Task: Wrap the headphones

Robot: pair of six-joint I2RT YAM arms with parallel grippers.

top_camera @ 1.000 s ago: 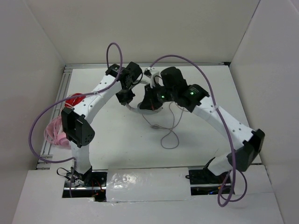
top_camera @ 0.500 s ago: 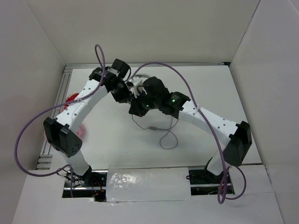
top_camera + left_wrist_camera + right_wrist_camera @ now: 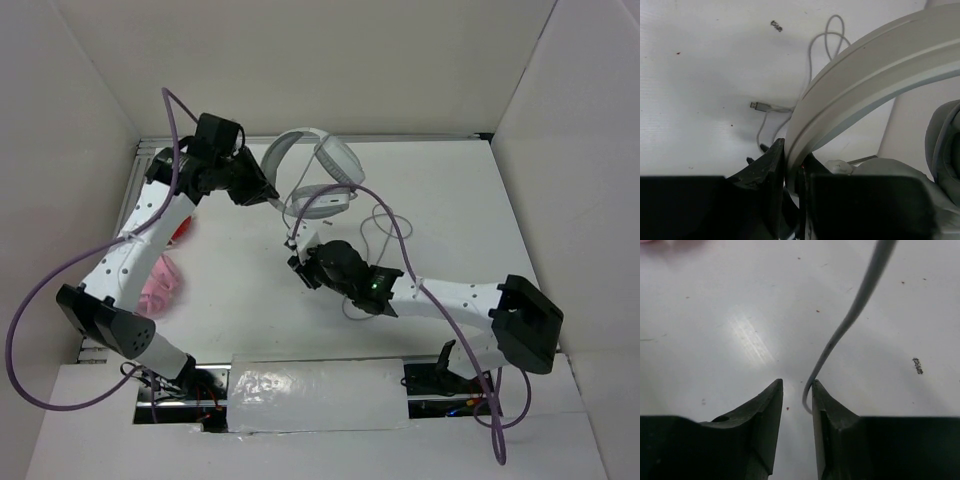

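- The light grey-white over-ear headphones (image 3: 322,165) are held up above the white table (image 3: 480,220). Their padded headband (image 3: 865,75) is clamped tight between the left gripper's (image 3: 792,165) jaws.
- Their long thin grey cable (image 3: 860,295) trails down and passes between the right gripper's (image 3: 797,390) 2 parted jaws. It brushes 1 finger but is not pinched.
- Step in hand, as I judge it: catching the loose cable to begin winding.
- Next move calls for closing the right jaws on the cable, then looping it around the headband while the left gripper holds steady.

My top cam looks down on the headphones (image 3: 338,160) from behind; left wrist cam's pressed against their headband (image 3: 870,70), right wrist's low over their cable (image 3: 861,297), which all three share.
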